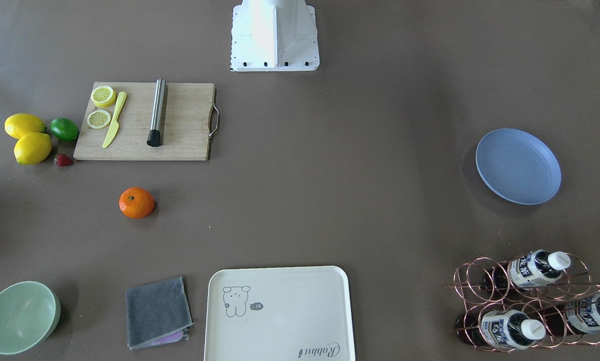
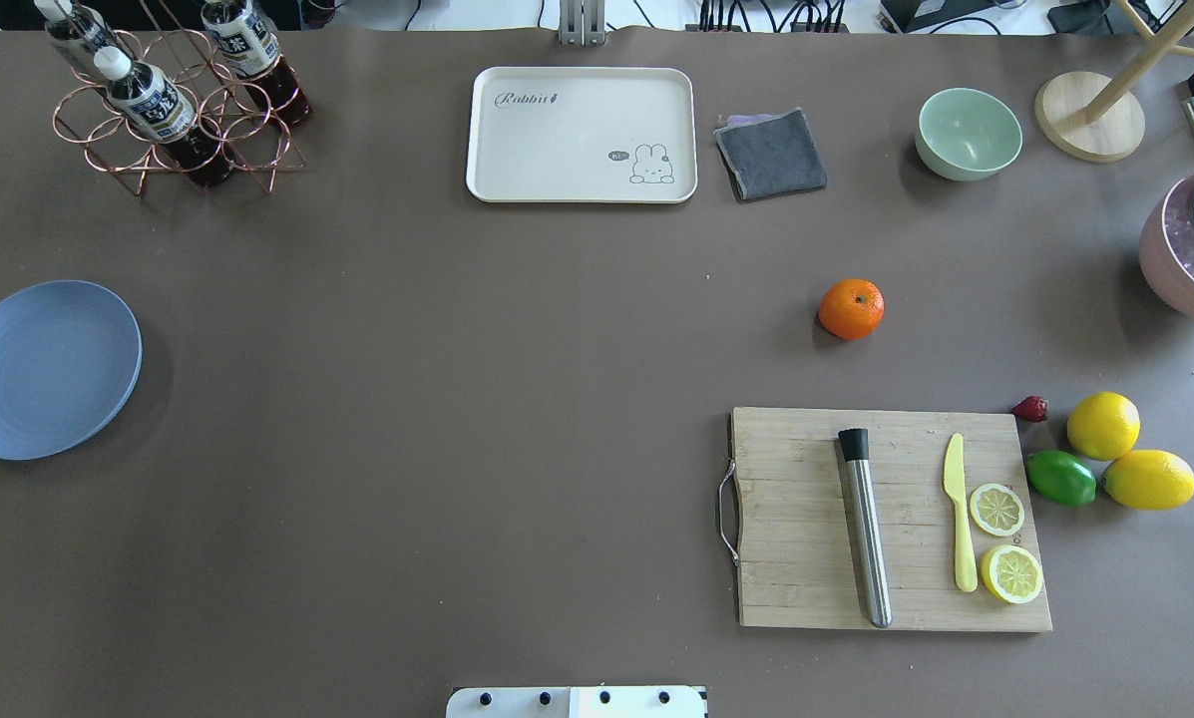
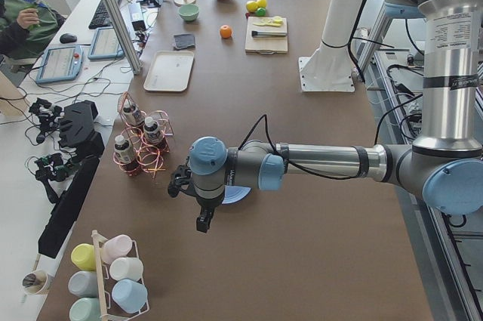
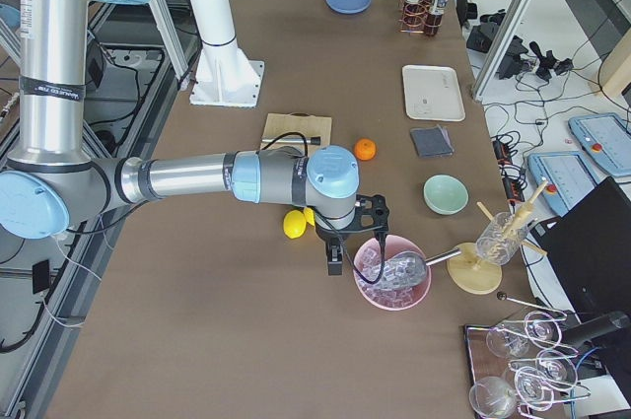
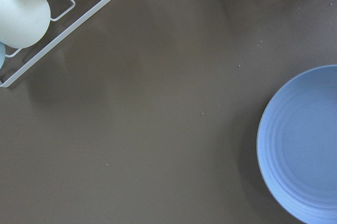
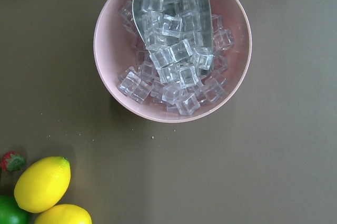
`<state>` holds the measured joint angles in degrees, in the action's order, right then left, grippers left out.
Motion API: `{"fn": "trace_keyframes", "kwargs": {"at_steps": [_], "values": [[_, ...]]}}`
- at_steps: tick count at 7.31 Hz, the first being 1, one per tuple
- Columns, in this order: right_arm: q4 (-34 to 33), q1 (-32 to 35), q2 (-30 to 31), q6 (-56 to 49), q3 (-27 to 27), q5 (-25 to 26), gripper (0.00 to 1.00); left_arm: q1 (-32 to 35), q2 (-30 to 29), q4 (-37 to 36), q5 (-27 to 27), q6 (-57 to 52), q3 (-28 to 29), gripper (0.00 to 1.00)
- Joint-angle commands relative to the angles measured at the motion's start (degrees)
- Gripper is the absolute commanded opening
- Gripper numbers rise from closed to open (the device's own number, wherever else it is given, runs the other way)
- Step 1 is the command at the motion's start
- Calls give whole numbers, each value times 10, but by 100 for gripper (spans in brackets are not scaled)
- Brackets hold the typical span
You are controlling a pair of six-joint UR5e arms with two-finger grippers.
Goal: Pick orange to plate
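Note:
The orange (image 1: 137,202) (image 2: 851,308) lies alone on the brown table, beyond the cutting board from the robot's base, on the robot's right. At the far left end lies the blue plate (image 2: 46,368) (image 1: 518,166) with nothing on it; the left wrist view shows its rim (image 5: 303,145) at the right edge. My left gripper (image 3: 202,217) hangs over the table near the plate. Far from the orange, my right gripper (image 4: 335,259) hovers beside a pink bowl. Both show only in the side views, so I cannot tell whether they are open or shut.
A wooden cutting board (image 2: 891,519) carries a steel rod, a yellow knife and lemon slices. Beside it lie lemons (image 2: 1103,426), a lime (image 2: 1060,478) and a strawberry. Along the far edge stand a cream tray (image 2: 582,135), grey cloth, green bowl (image 2: 968,133) and bottle rack (image 2: 173,100). The pink bowl (image 6: 110,76) holds ice.

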<state>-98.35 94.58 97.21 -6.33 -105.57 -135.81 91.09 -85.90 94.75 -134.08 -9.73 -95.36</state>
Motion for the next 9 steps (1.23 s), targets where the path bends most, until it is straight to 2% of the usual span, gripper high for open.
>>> {"fn": "trace_keyframes", "kwargs": {"at_steps": [1, 9], "values": [[0, 0, 0, 0, 1, 0, 100, 3, 1, 1, 0, 1, -6, 98], [0, 0, 0, 0, 1, -18, 100, 20, 2, 3, 1, 1, -21, 98]]}}
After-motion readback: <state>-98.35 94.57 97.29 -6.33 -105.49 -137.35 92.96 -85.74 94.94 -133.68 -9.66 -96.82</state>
